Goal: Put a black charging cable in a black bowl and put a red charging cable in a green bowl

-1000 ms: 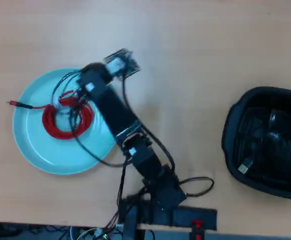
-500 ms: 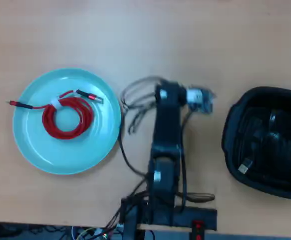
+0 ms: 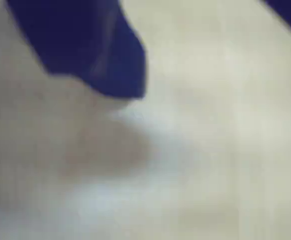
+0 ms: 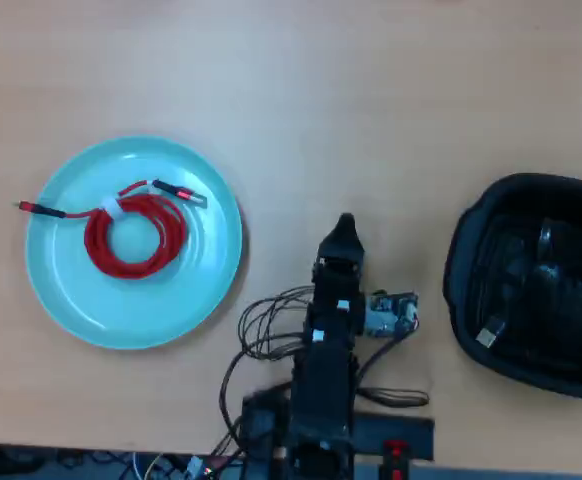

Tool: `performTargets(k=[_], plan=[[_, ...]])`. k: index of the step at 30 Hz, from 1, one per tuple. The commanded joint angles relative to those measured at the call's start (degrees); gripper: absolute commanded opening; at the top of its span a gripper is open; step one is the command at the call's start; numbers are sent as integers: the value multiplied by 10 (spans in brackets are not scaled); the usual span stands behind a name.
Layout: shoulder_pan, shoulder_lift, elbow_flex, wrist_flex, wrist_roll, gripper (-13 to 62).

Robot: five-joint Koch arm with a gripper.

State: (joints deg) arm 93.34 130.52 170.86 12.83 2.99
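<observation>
Your big round pale turquoise-green dish (image 4: 121,310) sits at the left in the overhead view, and the bright red coiled charging cable (image 4: 134,233) w/ its white tie lies inside it, coil on the dish floor. One plug end reaches the dish's left rim, the other plug points right, inside the rim.

Over at the right edge of the overhead view, your large black rounded-rectangular plastic tub (image 4: 466,250) is partly cut off by the frame. The thin black charging cable (image 4: 541,285) is in there, dark on dark, hard to trace; one small silver plug shows near the tub's lower-left inner wall.

Both containers sit on the light wooden tabletop (image 4: 371,90). Upper half of the table is open all the way across, plenty of room. Between dish and tub the only thing is your arm.

Arm's folded back near the bottom edge, its black gripper (image 4: 344,222) pointing up the overhead view, over bare wood, well apart from both containers. Only one dark tip shows from above, and the wrist view is heavy blur w/ two dark blue shapes over pale table, so can't tell if the jaws are spread or closed. Nothing visible in them.

Loose black robot wires (image 4: 266,330) loop left of the arm base, near the dish's lower right rim.
</observation>
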Motion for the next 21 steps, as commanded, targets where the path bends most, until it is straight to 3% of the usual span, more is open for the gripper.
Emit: performTargets(k=[1, 7, 21], plan=[[5, 50, 31, -47, 4, 413], [11, 50, 98, -70, 11, 413], [10, 50, 98, -65, 12, 412]])
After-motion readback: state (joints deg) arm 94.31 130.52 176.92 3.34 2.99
